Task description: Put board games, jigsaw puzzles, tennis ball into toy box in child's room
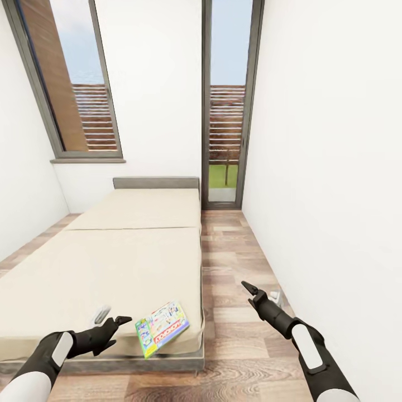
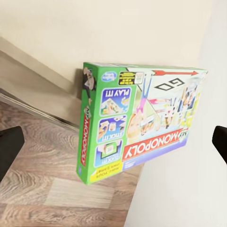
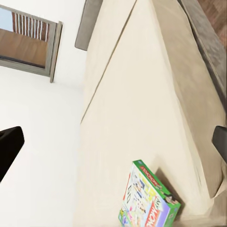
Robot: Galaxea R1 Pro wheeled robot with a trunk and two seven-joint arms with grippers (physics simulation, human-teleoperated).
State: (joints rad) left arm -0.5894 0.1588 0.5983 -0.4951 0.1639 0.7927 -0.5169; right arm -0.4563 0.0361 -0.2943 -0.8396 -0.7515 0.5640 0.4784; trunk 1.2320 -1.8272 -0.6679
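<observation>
The head view looks forward and down from high over the bed (image 1: 111, 268) toward the windows (image 1: 226, 106). The left wrist view faces the board game (image 2: 142, 123) from close by. The right wrist view sees the same board game from farther off, perhaps across the mattress corner.

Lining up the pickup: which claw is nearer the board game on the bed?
The left claw, just beside the board game at the bed's near corner; the right claw hangs over the floor, farther off.
</observation>
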